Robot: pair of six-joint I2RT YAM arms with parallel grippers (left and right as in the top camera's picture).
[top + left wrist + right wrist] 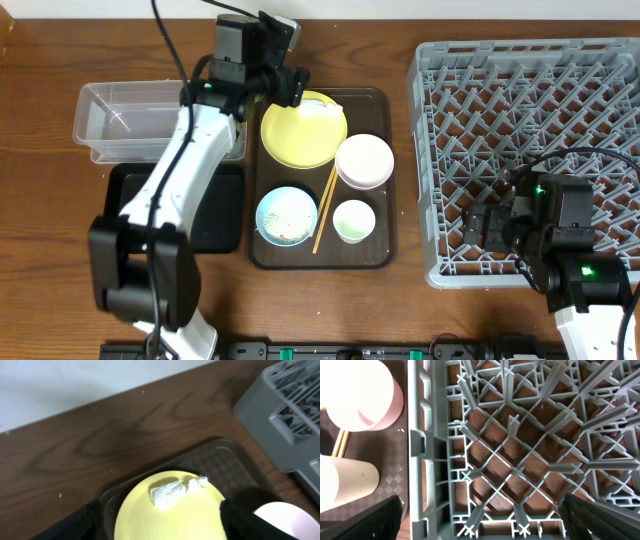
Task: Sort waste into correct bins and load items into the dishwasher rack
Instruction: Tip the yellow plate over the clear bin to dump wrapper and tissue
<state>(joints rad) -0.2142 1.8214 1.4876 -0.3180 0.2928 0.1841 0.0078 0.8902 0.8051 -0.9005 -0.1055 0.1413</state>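
My left gripper [286, 84] hangs open over the far edge of the round yellow plate [303, 132]. In the left wrist view a crumpled white scrap [172, 491] lies on the plate [170, 522], ahead of the open left gripper [160, 530], with nothing between its fingers. On the tray stand a white bowl [364, 162], a light-blue bowl [286, 215] holding rice grains [287, 228], a small white cup [354, 221] and wooden chopsticks [325, 210]. My right gripper [490, 228] is open over the front left of the grey dishwasher rack [540, 90], its lattice [520, 455] below the right gripper [482, 525].
The brown serving tray [380, 255] holds the dishes. A clear tub [150, 120] stands at the left, with a black tray [222, 215] in front of it, partly under my left arm. The rack wall [420, 450] runs close beside the tray.
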